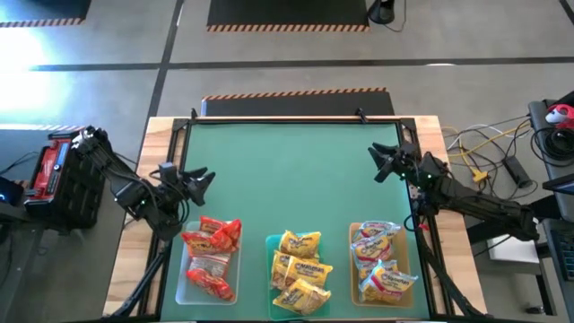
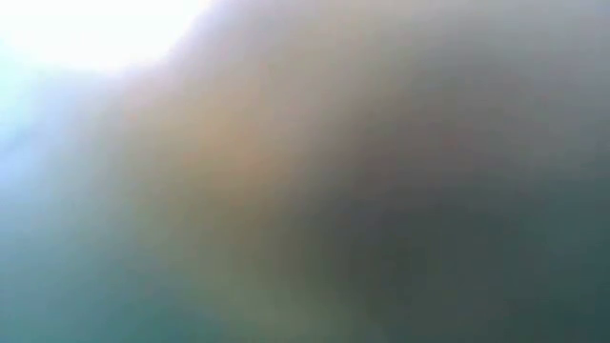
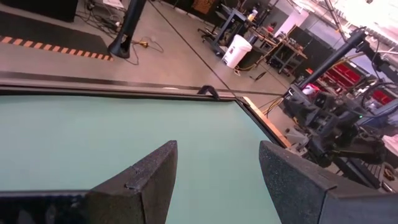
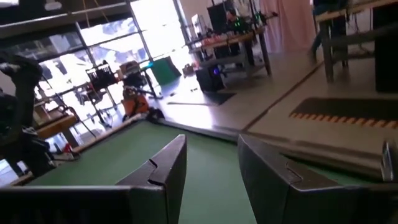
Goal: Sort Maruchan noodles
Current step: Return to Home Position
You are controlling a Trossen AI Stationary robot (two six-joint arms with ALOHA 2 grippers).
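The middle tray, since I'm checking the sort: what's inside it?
Only yellow noodle packets show, a few overlapping in the teal tray; its floor and anything beneath them are covered.

Noodle packets (image 1: 300,244) in three trays (image 1: 269,242), side by side, on table (image 1: 287,161).

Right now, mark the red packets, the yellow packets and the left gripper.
red packets (image 1: 213,258): high view, pile's middle.
yellow packets (image 1: 301,269): high view, pile's middle.
left gripper (image 1: 201,177): high view, between its fingertips.

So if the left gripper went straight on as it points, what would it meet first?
Nothing close: the left gripper, open, faces bare green mat up to the table's far edge. The right arm looks off to the side, though depth is unclear.
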